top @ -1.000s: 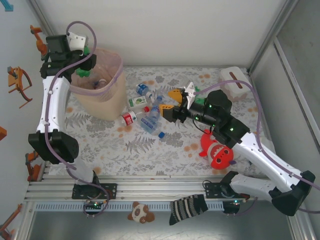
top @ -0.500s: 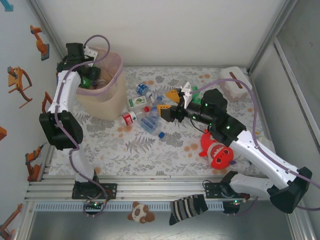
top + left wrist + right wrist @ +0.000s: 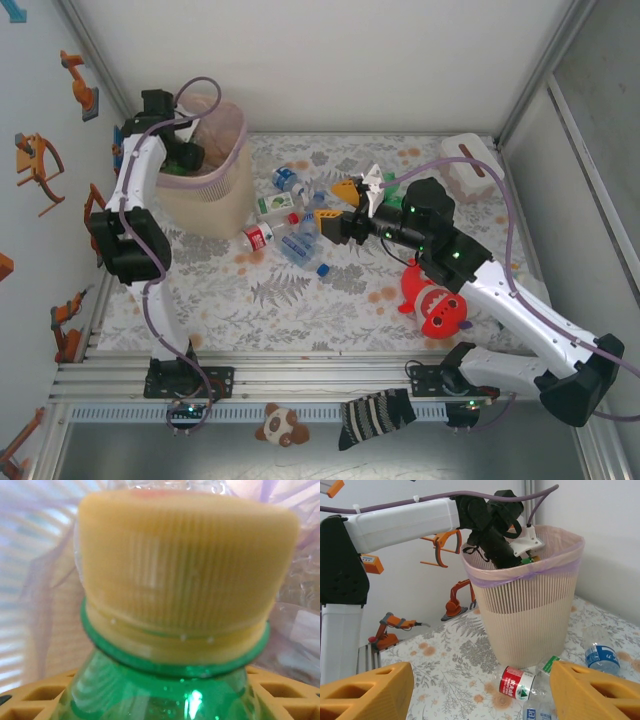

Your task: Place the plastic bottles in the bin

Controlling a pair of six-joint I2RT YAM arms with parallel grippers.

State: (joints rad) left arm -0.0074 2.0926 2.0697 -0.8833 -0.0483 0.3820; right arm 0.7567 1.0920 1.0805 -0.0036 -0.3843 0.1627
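Left gripper (image 3: pixel 183 155) is down in the mouth of the bin (image 3: pixel 215 205), clamped on a green bottle (image 3: pixel 165 690) with a yellow cap (image 3: pixel 185 570); not released yet. Right gripper (image 3: pixel 337 203) hangs spread wide and empty over the bottle pile (image 3: pixel 298 240), just right of the bin. About half a dozen bottles lie there, including a red-label bottle (image 3: pixel 516 682) at the bin's foot. I'd call it mid-task, plenty left.
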